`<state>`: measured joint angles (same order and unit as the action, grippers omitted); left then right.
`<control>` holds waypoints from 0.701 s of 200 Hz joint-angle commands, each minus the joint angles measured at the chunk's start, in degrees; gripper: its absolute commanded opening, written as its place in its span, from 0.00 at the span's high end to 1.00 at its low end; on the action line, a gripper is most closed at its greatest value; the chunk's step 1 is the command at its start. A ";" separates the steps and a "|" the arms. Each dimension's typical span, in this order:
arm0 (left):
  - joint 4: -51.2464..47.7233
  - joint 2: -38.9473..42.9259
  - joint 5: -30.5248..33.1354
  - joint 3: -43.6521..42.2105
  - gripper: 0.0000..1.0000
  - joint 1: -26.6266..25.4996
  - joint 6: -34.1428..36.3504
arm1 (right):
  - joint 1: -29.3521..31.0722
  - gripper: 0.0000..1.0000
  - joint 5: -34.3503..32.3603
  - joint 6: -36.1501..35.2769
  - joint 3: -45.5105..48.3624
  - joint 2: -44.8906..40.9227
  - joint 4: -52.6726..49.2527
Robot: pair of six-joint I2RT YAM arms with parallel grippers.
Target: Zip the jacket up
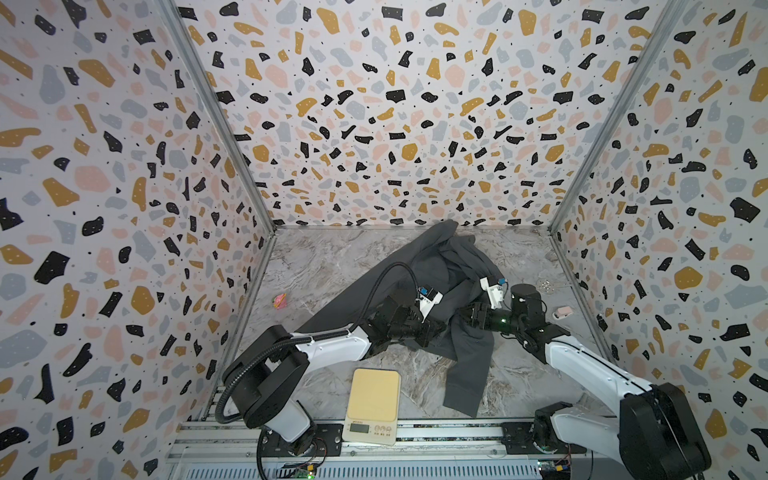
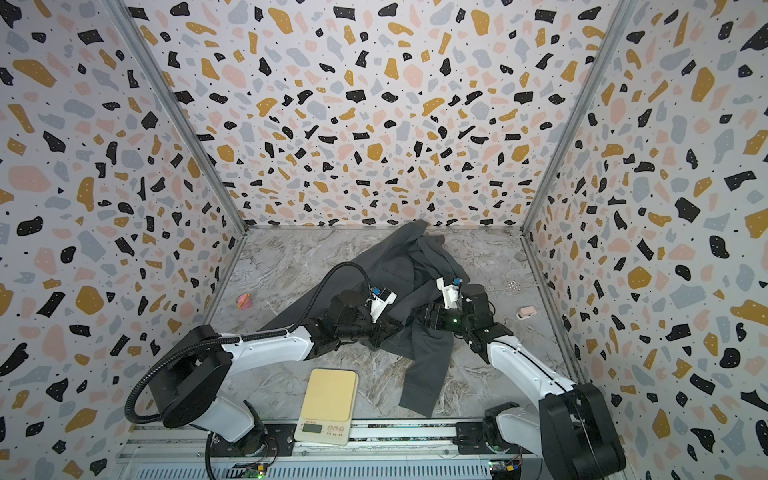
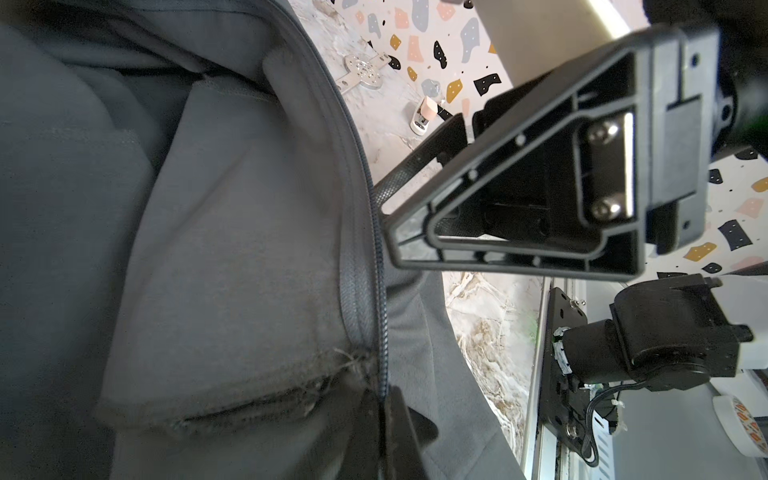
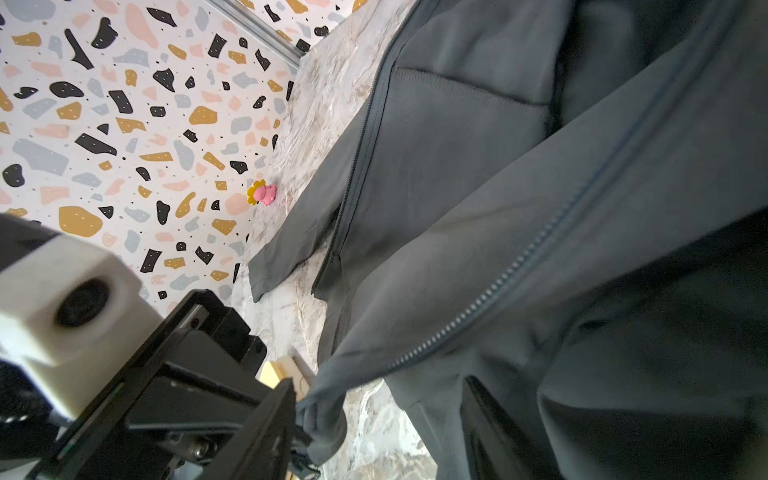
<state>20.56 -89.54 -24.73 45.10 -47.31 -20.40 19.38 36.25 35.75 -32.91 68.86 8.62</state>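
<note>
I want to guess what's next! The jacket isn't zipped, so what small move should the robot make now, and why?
Probably close the right pincer on the zipper edge of the jacket. It is open with that edge between its fingers, and the left pincer is shut on the zipper edge too.

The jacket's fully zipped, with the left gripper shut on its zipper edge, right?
Not zipped. The right wrist view shows the jacket open, its two zipper edges lying apart. The left gripper is shut on a zipper edge, as you said.
</note>
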 commanded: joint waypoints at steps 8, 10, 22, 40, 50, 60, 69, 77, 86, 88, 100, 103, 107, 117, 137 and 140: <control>-1.66 0.86 0.81 -0.27 1.00 -0.02 2.45 | 3.74 0.40 -3.20 0.02 -6.29 4.02 -1.11; -1.84 0.79 0.89 -0.28 1.00 -0.05 2.58 | 4.00 0.41 -3.53 -0.04 -6.67 4.29 -1.32; -2.41 0.54 1.29 -0.27 1.00 -0.06 3.05 | 5.64 0.59 -5.36 -0.30 -8.42 5.82 -2.38; -4.39 0.33 2.51 0.40 1.00 -0.53 4.49 | 7.37 0.91 -9.19 -0.33 -10.91 7.96 -5.44; -7.21 0.09 6.07 1.41 1.00 -1.33 5.79 | 8.12 1.00 -12.29 0.33 -12.37 9.09 -8.24; -12.03 -0.40 12.18 3.46 1.00 -2.60 7.40 | 9.07 1.00 -15.66 0.86 -13.37 9.51 -10.19; -15.13 -0.87 17.21 5.01 0.88 -3.86 8.38 | 10.19 1.00 -19.02 2.12 -14.01 9.49 -11.83; -16.50 -0.95 20.78 5.87 0.76 -4.83 8.96 | 10.91 1.00 -21.23 3.54 -14.12 9.30 -12.41; -16.82 -0.46 24.68 6.05 0.61 -6.14 9.15 | 11.57 1.00 -22.79 5.27 -14.12 9.11 -12.78; -16.74 -0.24 25.38 5.98 0.58 -6.42 9.15 | 11.67 1.00 -23.22 5.67 -14.12 9.10 -12.87; -15.96 0.94 28.94 5.62 0.47 -7.78 9.58 | 12.53 1.00 -24.56 7.68 -14.09 8.92 -12.84; -15.80 1.21 29.74 5.54 0.45 -8.15 9.71 | 12.65 1.00 -24.79 8.20 -14.14 8.86 -12.84; -15.73 1.56 30.88 5.52 0.42 -8.62 9.89 | 12.87 1.00 -25.02 8.89 -14.08 8.84 -12.72; -15.72 2.07 33.24 5.66 0.40 -9.61 10.41 | 13.05 1.00 -25.09 10.37 -13.81 8.60 -11.82; -16.84 1.76 37.23 6.55 0.36 -10.95 10.91 | 13.28 1.00 -25.67 13.32 -13.52 8.26 -10.42; -16.93 1.53 37.55 6.65 0.35 -10.98 10.91 | 13.26 1.00 -25.71 13.71 -13.28 8.08 -9.79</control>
<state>5.10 -89.03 4.12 49.58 -57.25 -11.44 32.34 13.82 44.45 -45.34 79.00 -2.00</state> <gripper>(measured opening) 0.633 0.058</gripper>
